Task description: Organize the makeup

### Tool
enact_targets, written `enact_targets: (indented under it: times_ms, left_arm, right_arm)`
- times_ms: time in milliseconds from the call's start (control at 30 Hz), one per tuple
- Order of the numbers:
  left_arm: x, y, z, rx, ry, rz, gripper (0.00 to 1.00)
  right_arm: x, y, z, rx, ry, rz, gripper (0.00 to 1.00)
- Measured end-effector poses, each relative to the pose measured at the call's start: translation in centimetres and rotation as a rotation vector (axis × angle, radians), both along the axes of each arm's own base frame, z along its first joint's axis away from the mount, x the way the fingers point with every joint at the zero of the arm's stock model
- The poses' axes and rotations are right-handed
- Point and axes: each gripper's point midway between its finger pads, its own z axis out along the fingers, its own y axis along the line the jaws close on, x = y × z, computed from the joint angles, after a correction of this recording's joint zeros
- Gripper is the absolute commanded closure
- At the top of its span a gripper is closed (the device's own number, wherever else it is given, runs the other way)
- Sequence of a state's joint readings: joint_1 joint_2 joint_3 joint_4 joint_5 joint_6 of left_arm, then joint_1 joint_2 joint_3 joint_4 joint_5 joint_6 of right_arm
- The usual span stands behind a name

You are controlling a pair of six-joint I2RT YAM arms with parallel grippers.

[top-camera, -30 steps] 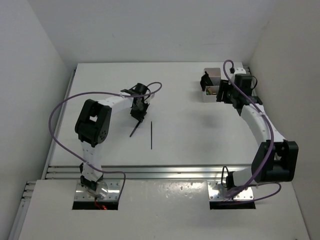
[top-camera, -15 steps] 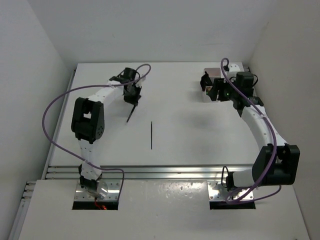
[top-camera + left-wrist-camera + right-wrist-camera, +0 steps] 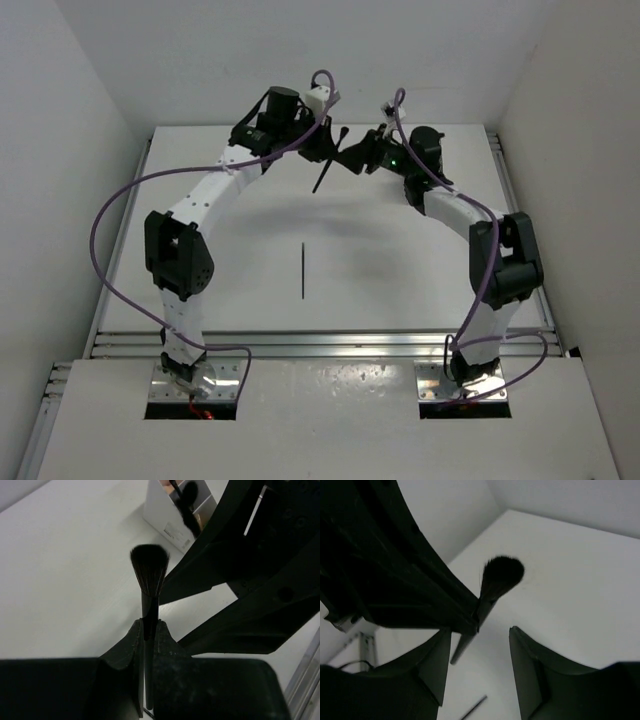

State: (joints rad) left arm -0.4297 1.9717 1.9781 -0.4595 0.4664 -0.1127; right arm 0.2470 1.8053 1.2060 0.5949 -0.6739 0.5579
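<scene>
My left gripper (image 3: 322, 148) is shut on a black brush (image 3: 326, 165) and holds it high over the back middle of the table. In the left wrist view the brush (image 3: 149, 575) stands bristles-up between my shut fingers (image 3: 148, 626). My right gripper (image 3: 358, 158) is open and faces the left one, close beside the brush. In the right wrist view the brush (image 3: 500, 576) sits just ahead of my open fingertips (image 3: 479, 631), its handle end near the left finger, not touching the pads. A thin black pencil (image 3: 303, 270) lies on the table and also shows in the right wrist view (image 3: 472, 708).
The translucent white compartment box (image 3: 172, 522), with dark and tan items inside, shows only in the left wrist view, behind the right gripper's fingers (image 3: 235, 585). In the top view the right arm hides it. White walls close in the table on three sides.
Both arms rose and swung toward the back middle. The left one carried the brush up and right. The right gripper left the box and moved left until it faced the brush.
</scene>
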Motion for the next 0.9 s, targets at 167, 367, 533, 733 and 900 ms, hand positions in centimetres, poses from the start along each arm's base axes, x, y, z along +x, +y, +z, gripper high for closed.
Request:
enact_targets:
  times_ms: [167, 367, 533, 733, 900]
  left_arm:
    - [0.2, 0.2, -1.0, 0.022, 0.009, 0.028, 1.00]
    - [0.5, 0.3, -0.8, 0.014, 0.004, 0.042, 1.00]
    - [0.7, 0.0, -0.4, -0.012, 0.017, 0.047, 1.00]
    - [0.8, 0.0, -0.3, -0.034, 0.031, 0.050, 1.00]
    - [1.0, -0.2, -0.3, -0.066, 0.056, 0.043, 1.00]
  right_arm:
    - [0.8, 2.1, -0.8, 0.114, 0.081, 0.055, 0.53]
    - [0.7, 2.4, -0.4, 0.158, 0.103, 0.060, 0.54]
    - [0.2, 2.7, 0.1, 0.198, 0.102, 0.077, 0.54]
    - [0.0, 2.8, 0.3, 0.209, 0.100, 0.083, 0.55]
    - [-0.6, 3.0, -0.8, 0.179, 0.113, 0.082, 0.49]
